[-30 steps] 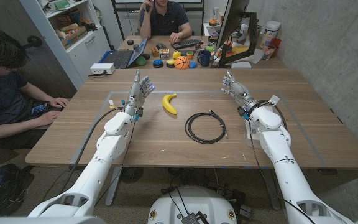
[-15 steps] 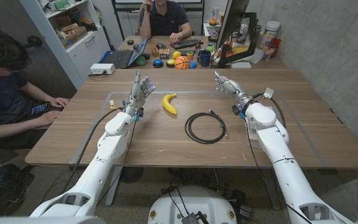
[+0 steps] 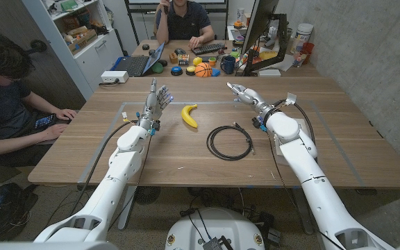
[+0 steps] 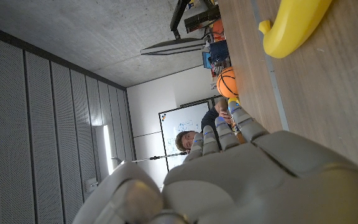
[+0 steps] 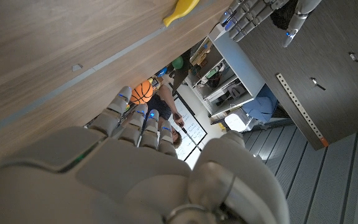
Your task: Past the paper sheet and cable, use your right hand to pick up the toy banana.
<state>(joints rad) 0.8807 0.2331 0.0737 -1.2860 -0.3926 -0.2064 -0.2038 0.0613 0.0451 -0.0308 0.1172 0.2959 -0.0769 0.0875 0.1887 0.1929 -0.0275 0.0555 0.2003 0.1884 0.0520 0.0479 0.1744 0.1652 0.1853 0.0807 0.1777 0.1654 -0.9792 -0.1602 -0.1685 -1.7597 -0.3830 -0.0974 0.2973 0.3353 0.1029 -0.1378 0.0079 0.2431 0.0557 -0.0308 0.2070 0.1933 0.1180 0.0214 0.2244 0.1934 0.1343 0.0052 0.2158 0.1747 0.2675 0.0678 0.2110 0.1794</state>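
Observation:
The yellow toy banana (image 3: 189, 115) lies on the wooden table (image 3: 186, 163), left of the middle; it also shows as banana (image 4: 291, 25) and as a banana tip (image 5: 180, 11). A black cable (image 3: 230, 142) lies coiled in a ring nearer me, to the banana's right. My right hand (image 3: 244, 94) hovers beyond the cable, right of the banana and apart from it, fingers spread and holding nothing; its back is the right hand (image 5: 135, 162). My left hand (image 3: 158, 101) stands to the left of the banana, fingers up and apart, empty, seen as left hand (image 4: 241, 168).
A person with a phone sits at the table's left edge (image 3: 5, 90); another sits at the far end (image 3: 182, 21). Laptop (image 3: 137, 64), keyboard (image 3: 208, 48), orange ball (image 3: 203, 69), small toys and a monitor (image 3: 259, 31) crowd the far end.
My right hand has swung left past the far side of the cable, closer to the banana. The left hand, banana and cable have stayed put.

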